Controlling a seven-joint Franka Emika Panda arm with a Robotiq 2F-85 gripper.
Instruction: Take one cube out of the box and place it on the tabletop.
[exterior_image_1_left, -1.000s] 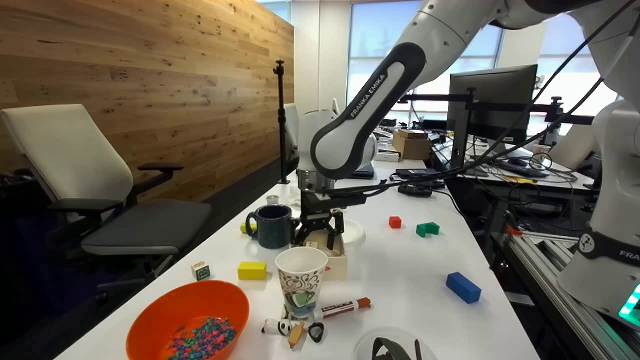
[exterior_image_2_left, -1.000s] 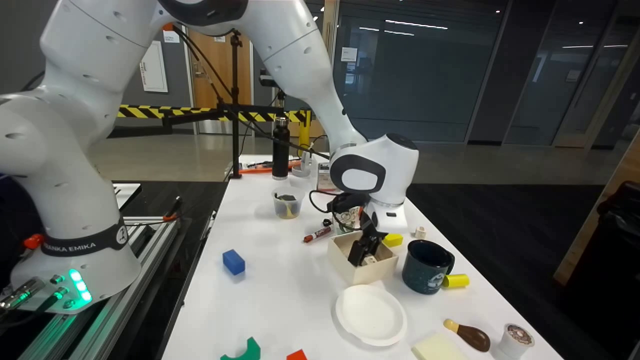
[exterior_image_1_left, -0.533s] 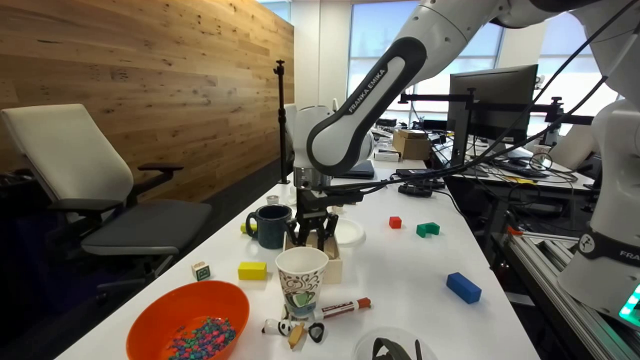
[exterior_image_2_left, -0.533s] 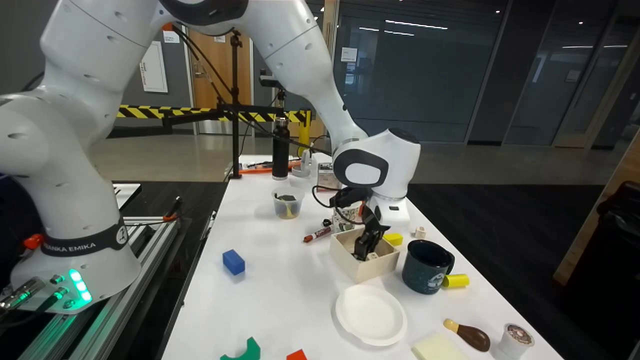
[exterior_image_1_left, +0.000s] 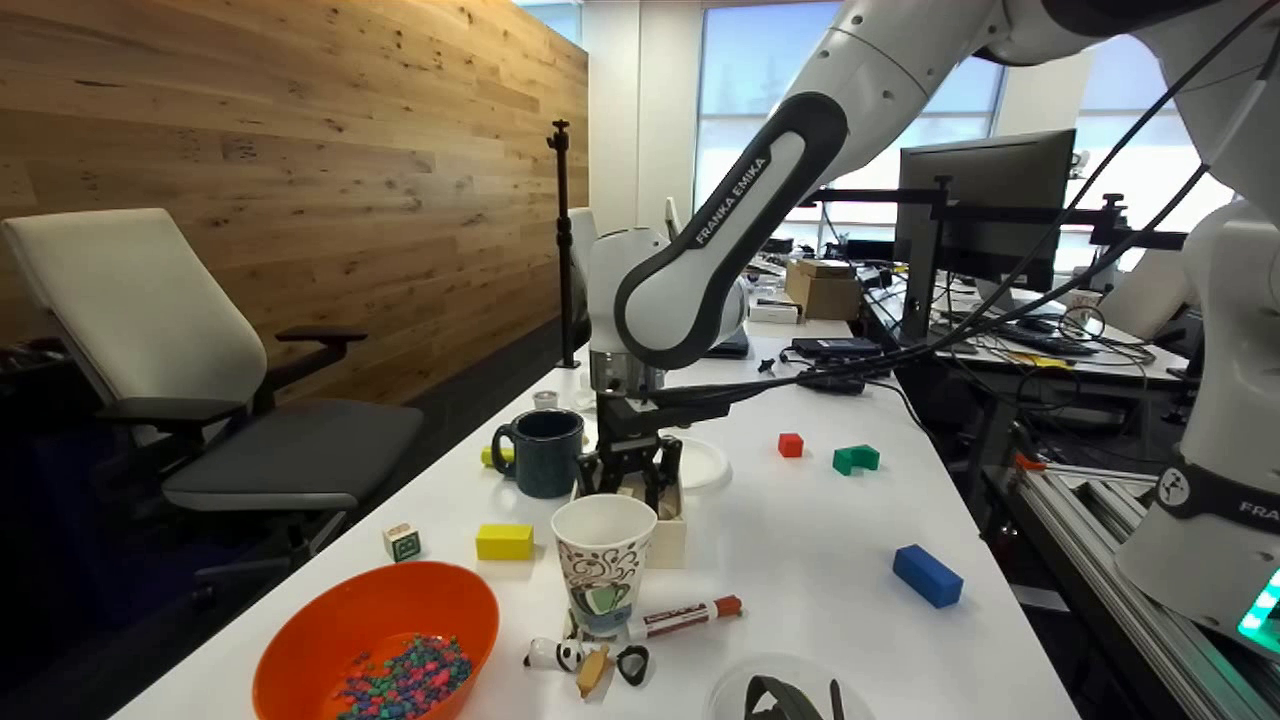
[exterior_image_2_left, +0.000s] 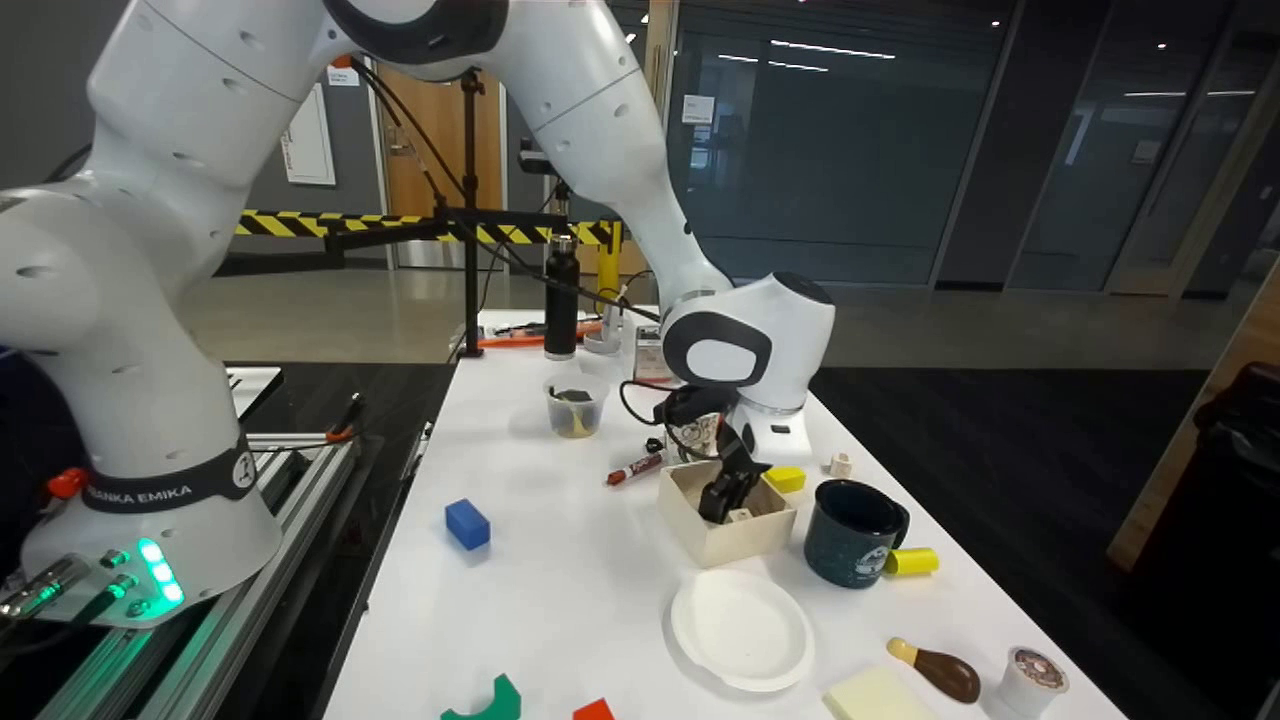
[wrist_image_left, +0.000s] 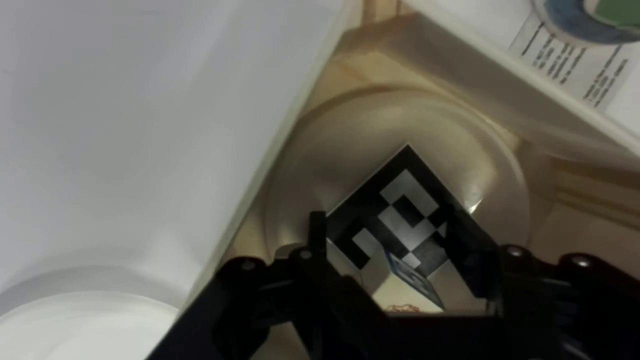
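Closest, in the wrist view, the black gripper (wrist_image_left: 387, 240) points down inside a pale box (exterior_image_2_left: 750, 540), its 2 fingers partway apart and nothing visibly held. The cube (wrist_image_left: 404, 294) lies in the box, showing between those fingers and partly hidden by them — probably they are set this wide to straddle it before squeezing, and the grasp looks not yet made. 1 cube face carries a dark printed figure, too blurred to name. Also in the box, a black-and-white patterned square (wrist_image_left: 400, 220) shows within the outline of a round pale piece (wrist_image_left: 360, 125); it resembles a coded tag for a camera. The walls should keep the cube from sliding off.

Just outside, in an exterior view, a swirl-printed paper cup (exterior_image_1_left: 600, 560) and a dark speckled mug (exterior_image_1_left: 547, 455) crowd the box, so a straight lift seems wiser than a sideways drag. Beside the cup lies a red-capped pen (exterior_image_1_left: 690, 616), its label too small to read. The mug's white emblem (exterior_image_2_left: 868, 562) is likewise illegible.

Farther across the white tabletop (exterior_image_1_left: 800, 540) — the cube's goal — a wooden lettered block (exterior_image_1_left: 402, 543) shows what seems to be a B. Above rises the robot arm (exterior_image_1_left: 735, 210), lettered plainly "FRANKA EMIKA"; its base ring (exterior_image_2_left: 165, 490) repeats the name. Farthest, a white sign (exterior_image_2_left: 697, 109) on the dark glass wall (exterior_image_2_left: 820, 190) cannot be read.
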